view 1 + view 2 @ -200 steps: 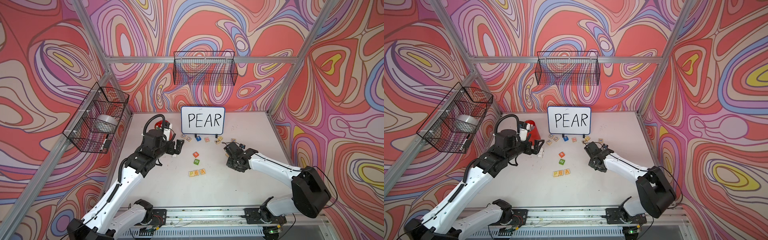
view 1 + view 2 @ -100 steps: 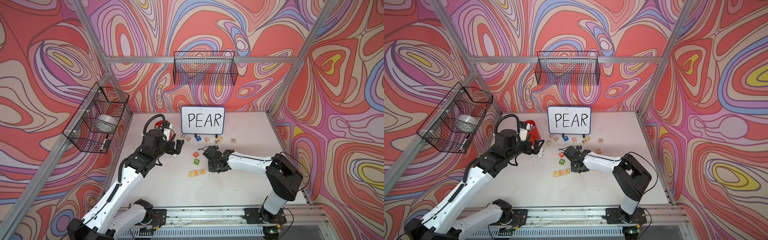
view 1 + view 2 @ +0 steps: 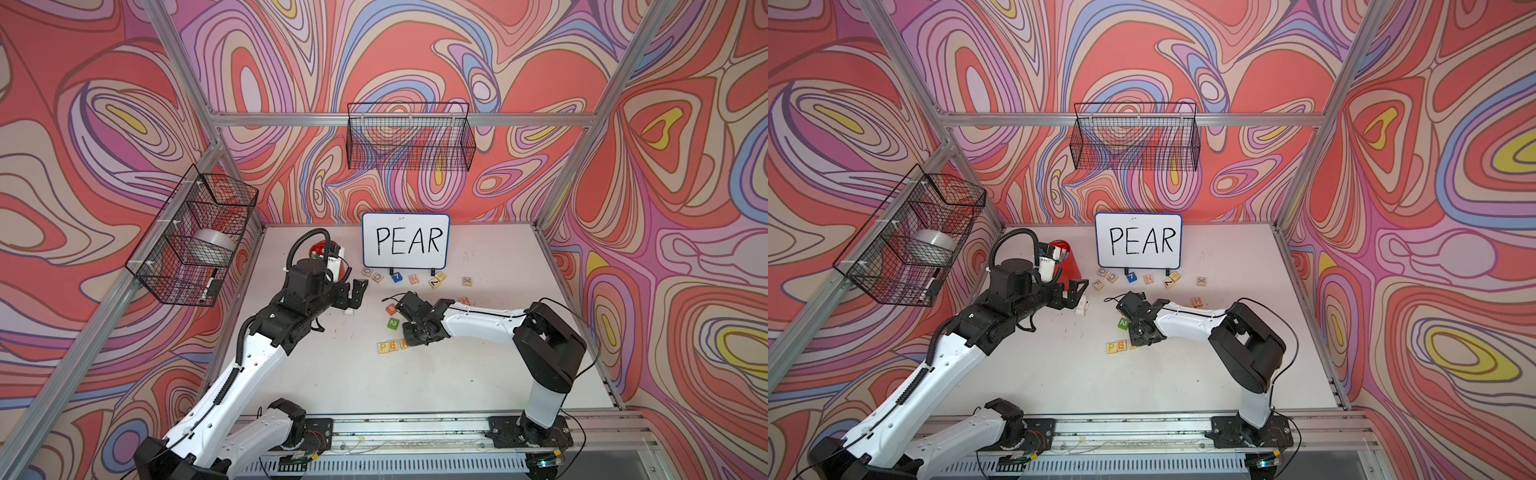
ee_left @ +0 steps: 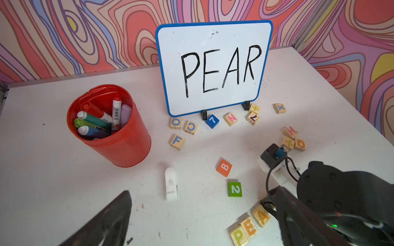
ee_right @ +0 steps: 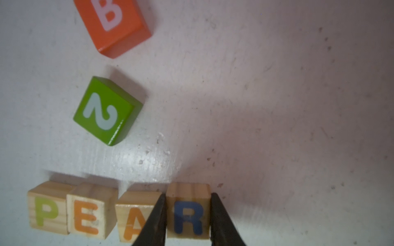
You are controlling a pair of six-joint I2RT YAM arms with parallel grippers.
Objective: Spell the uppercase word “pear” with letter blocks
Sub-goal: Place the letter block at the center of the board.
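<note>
Clamping the blue R block [image 5: 187, 191], the right gripper [image 5: 188, 221] has both jaws tight on its sides, lined up just beside A [image 5: 134, 219], after P [image 5: 45, 210] and E [image 5: 87, 215], in the middle of the tabletop [image 3: 415, 382], which is white, scuffed and speckled. Over its back left part the left gripper [image 3: 355, 293] hangs wide open. The whiteboard [image 3: 405, 246] stands at the back edge, with swirling pink-orange walls [image 3: 415, 62] all round.
</note>
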